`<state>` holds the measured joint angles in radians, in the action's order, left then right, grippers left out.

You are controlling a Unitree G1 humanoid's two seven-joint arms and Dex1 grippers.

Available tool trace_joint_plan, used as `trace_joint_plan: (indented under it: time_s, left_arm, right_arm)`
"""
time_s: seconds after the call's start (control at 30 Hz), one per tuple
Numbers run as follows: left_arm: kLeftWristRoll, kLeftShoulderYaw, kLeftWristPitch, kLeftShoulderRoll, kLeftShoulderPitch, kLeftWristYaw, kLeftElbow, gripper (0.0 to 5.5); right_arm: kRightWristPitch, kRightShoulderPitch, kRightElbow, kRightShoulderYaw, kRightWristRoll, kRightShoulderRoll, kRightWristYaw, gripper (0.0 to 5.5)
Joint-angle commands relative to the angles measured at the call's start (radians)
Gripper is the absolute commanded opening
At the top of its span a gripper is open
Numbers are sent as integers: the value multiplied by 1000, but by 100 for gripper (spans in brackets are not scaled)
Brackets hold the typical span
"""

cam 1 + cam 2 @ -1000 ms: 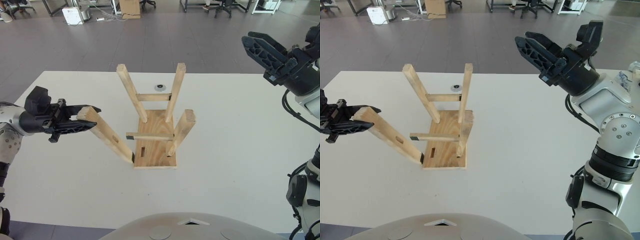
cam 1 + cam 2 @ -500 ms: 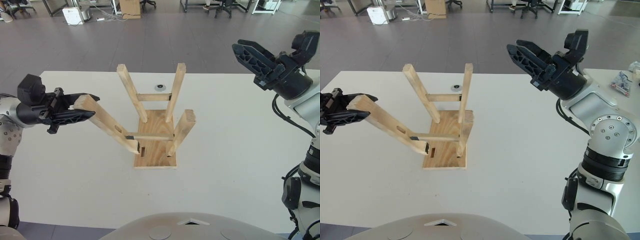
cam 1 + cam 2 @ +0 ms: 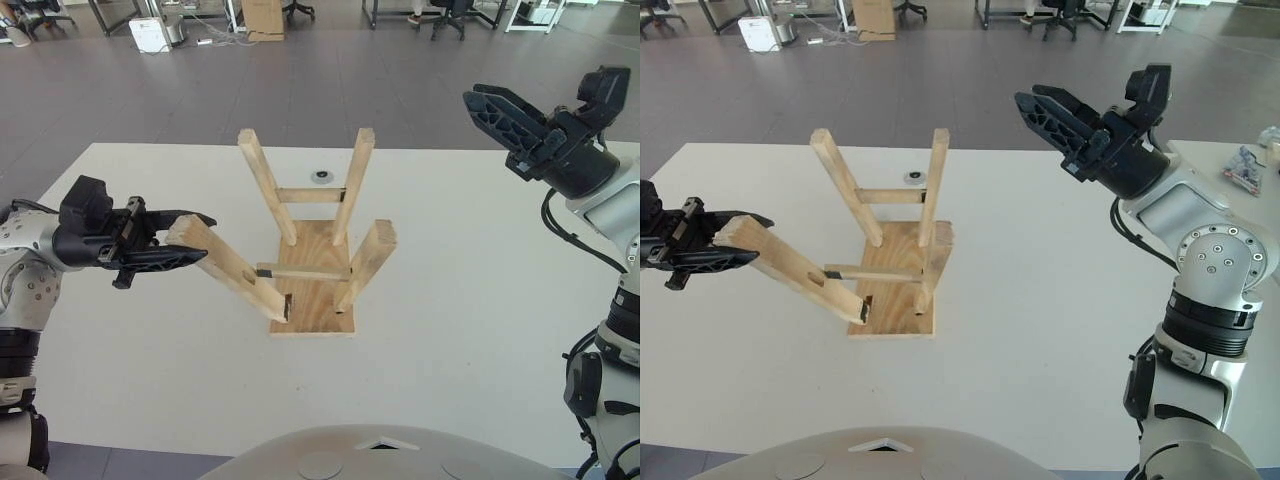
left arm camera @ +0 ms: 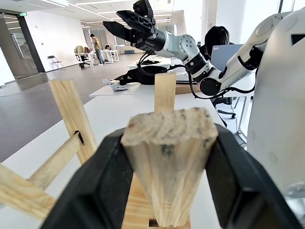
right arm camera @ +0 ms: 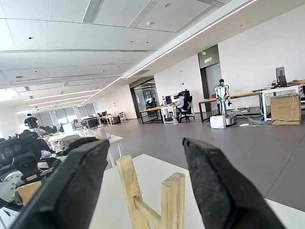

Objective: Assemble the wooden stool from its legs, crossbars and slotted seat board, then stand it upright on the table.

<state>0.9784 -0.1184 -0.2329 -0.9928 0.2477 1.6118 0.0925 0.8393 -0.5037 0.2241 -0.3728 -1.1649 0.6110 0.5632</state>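
Leg (image 3: pixel 236 271) slants in left tool (image 3: pixel 203 238); right tool (image 3: pixel 1028 95) hovers high, splayed.

The leg (image 3: pixel 235 272) is pale bare wood with open grain and a rough sawn end, the seat board (image 3: pixel 318 312) smoother wood, the left end effector (image 3: pixel 205 237) and right end effector (image 3: pixel 490 128) matt black plastic, the tabletop (image 3: pixel 480 300) smooth matt white.
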Motion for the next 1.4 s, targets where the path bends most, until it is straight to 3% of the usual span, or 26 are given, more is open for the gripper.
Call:
trace_joint_plan:
  time_s: [0.03, 0.33, 0.5, 0.8, 1.07, 1.4]
  left_arm:
    - [-45, 34, 36, 5, 49, 2, 42, 204]
    - [-31, 89, 98, -14, -5, 2, 33, 204]
    - [-21, 181, 65, 24, 89, 2, 37, 204]
    - [-67, 253, 83, 31, 84, 2, -12, 204]
    - [-135, 223, 21, 51, 41, -21, -110, 204]
    - [-222, 267, -83, 46, 35, -75, -205, 204]
  right_arm:
    - [-14, -13, 6, 3, 8, -4, 3, 289]
    - [-18, -16, 11, 8, 6, -5, -2, 289]
    - [-21, -2, 46, 47, 8, -35, -13, 289]
    - [-23, 101, 414, 203, 64, -64, -126, 289]
    - [-57, 289, 489, 381, 230, -93, -188, 289]
    - [-79, 137, 493, 280, 206, -48, -225, 289]
